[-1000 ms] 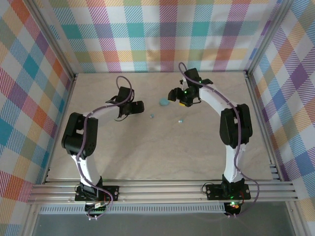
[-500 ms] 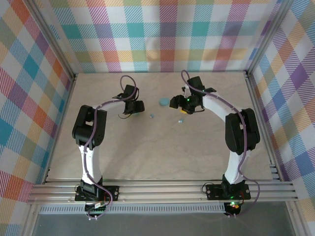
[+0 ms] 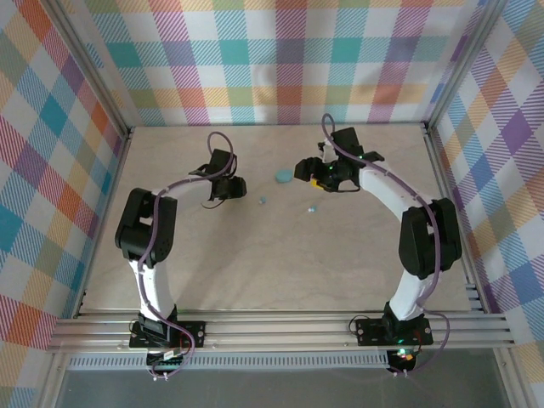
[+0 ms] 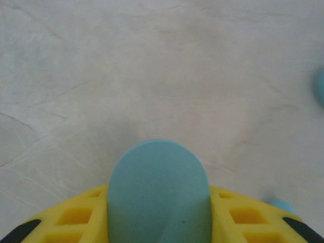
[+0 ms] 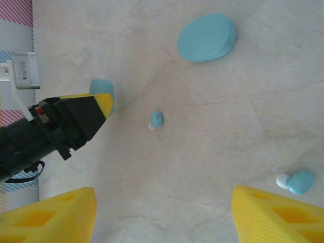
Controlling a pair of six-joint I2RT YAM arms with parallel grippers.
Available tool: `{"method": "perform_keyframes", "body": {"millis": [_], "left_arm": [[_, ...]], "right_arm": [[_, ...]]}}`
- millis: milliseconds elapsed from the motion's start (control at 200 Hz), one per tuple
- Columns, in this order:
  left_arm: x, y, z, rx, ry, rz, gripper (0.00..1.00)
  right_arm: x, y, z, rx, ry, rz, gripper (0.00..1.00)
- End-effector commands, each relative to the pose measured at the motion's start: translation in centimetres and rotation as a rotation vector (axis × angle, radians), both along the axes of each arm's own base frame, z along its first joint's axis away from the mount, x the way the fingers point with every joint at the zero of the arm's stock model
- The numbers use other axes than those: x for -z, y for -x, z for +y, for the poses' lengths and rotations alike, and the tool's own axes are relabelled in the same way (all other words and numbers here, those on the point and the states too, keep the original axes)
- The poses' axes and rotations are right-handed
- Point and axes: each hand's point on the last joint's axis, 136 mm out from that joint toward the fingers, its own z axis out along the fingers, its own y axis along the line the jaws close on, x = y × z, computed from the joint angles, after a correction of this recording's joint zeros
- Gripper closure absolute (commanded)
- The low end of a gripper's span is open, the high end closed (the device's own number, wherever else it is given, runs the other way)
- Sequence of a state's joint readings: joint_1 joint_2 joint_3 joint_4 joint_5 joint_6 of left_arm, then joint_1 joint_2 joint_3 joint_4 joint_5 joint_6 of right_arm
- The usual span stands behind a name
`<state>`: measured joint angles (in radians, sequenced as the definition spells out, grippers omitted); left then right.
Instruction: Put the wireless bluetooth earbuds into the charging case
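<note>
My left gripper (image 4: 158, 205) is shut on a teal oval charging case (image 4: 158, 172), its yellow fingers (image 4: 238, 212) pressed to both sides. In the top view the left gripper (image 3: 229, 189) is low at the table's back left of centre. A second teal oval case (image 5: 206, 37) (image 3: 281, 176) lies flat between the arms. Two tiny teal earbuds lie loose on the table: one (image 5: 156, 119) (image 3: 262, 201) in front of the left gripper, one (image 5: 296, 182) (image 3: 313, 207) further right. My right gripper (image 5: 164, 195) (image 3: 308, 170) hovers open above the bare table near them, holding nothing.
The pale marbled table (image 3: 272, 263) is walled by checkered panels (image 3: 280, 59) at the back and sides. An aluminium rail (image 3: 280, 327) runs along the near edge by the arm bases. Bare table surface stretches in front of the earbuds.
The left jaws have closed onto the teal case, and the left elbow has swung. The right gripper has shifted slightly right and toward the near side.
</note>
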<state>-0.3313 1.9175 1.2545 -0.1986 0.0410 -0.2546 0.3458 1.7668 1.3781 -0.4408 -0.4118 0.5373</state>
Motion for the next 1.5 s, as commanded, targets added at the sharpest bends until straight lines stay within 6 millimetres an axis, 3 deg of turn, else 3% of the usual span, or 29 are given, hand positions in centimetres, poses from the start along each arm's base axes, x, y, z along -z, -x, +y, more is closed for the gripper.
{"method": "perform_keyframes", "body": {"millis": [0, 90, 185, 280, 415, 610, 740, 975, 1240, 1495], "left_arm": [[-5.6, 0.1, -2.8, 0.188, 0.138, -0.156, 0.68], [-9.1, 1.6, -5.0, 0.37, 0.248, -0.233, 0.68], [-12.9, 4.7, -7.9, 0.626, 0.375, -0.286, 0.67], [-16.1, 7.5, -9.5, 0.803, 0.469, -0.316, 0.67], [-19.2, 9.7, -10.3, 0.922, 0.49, -0.346, 0.68], [-22.3, 13.2, -12.1, 1.079, 0.498, -0.336, 0.69], [-23.4, 14.5, -13.4, 1.136, 0.488, -0.332, 0.7], [-24.8, 16.3, -15.3, 1.2, 0.489, -0.348, 0.7], [-25.5, 16.8, -15.1, 1.193, 0.469, -0.368, 0.69], [-26.1, 16.6, -14.7, 1.176, 0.426, -0.4, 0.69]], "right_arm": [[-2.4, 0.7, 0.2, -0.002, -0.095, -0.015, 0.29], [-3.7, 1.3, 0.4, -0.015, -0.185, 0.003, 0.29], [-5.5, 1.9, 0.6, -0.03, -0.263, -0.007, 0.3], [-7.5, 2.9, 0.9, -0.066, -0.311, -0.027, 0.3], [-10.4, 4.5, 1.7, -0.138, -0.4, -0.022, 0.3], [-14.2, 6.3, 2.0, -0.206, -0.445, -0.054, 0.29], [-15.7, 7.8, 2.7, -0.249, -0.447, -0.079, 0.29], [-16.2, 9.5, 4.5, -0.301, -0.454, -0.057, 0.29], [-16.0, 11.0, 5.8, -0.347, -0.441, -0.022, 0.31], [-15.9, 12.3, 6.7, -0.405, -0.473, 0.05, 0.45]]}}
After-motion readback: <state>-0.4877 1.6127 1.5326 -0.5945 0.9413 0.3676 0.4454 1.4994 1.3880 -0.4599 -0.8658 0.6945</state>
